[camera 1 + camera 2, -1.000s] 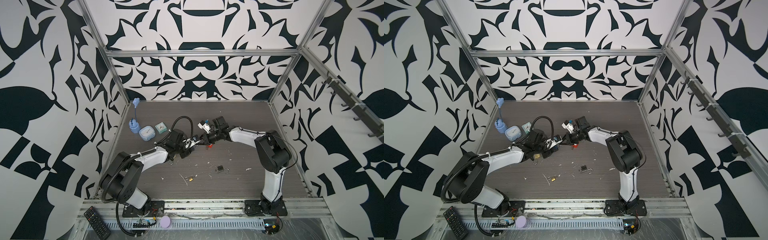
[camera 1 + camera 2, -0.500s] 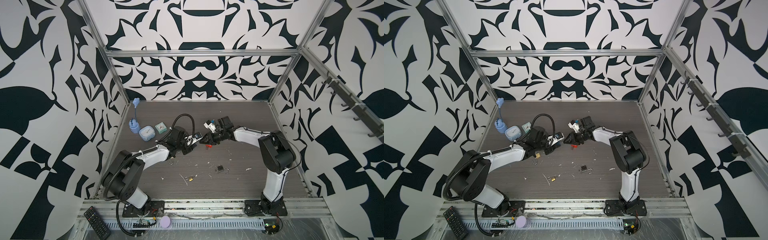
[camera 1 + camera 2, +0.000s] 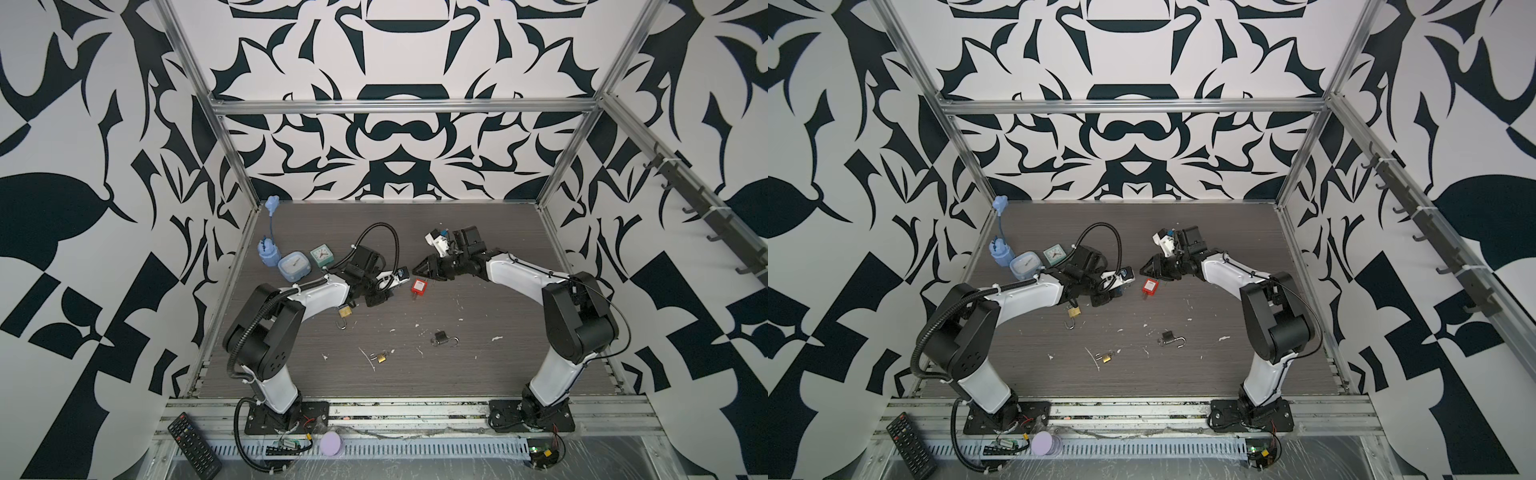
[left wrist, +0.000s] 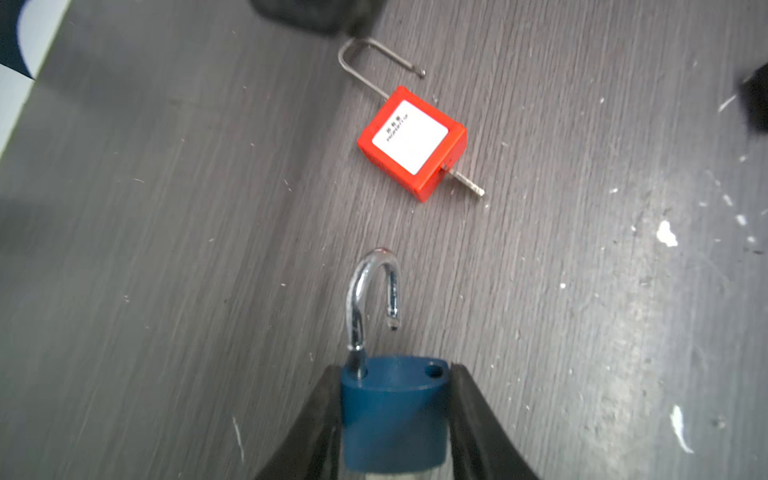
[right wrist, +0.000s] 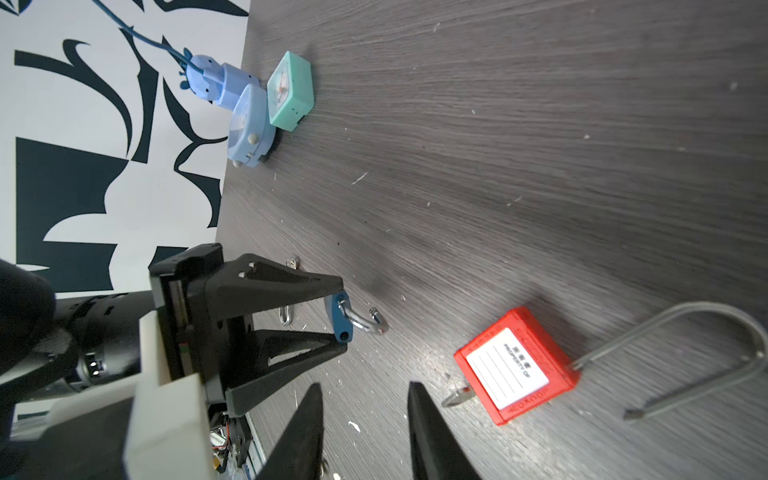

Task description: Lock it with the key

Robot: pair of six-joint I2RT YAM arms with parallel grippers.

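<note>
Left wrist view is showing the left end effector [image 4: 395, 370] pinching a blue padlock [image 4: 395, 415], its shackle standing open over the dark wood-grain desk [image 4: 166, 249], which is carrying white flecks. Near it a red padlock [image 4: 411, 141] is lying flat, shackle swung open, a key [image 4: 465, 183] sticking out of its base. In both top views that lock is resting near the desk's middle, at 6 o'clock of the right end effector [image 3: 419, 270], whose jaws are standing spread and empty. Black-and-white patterned walls [image 3: 395, 145] and an aluminium frame [image 3: 399, 106] are enclosing the desk; a blue clock [image 3: 295, 266] and a green clock [image 3: 322, 255] are sitting toward 10 o'clock.
</note>
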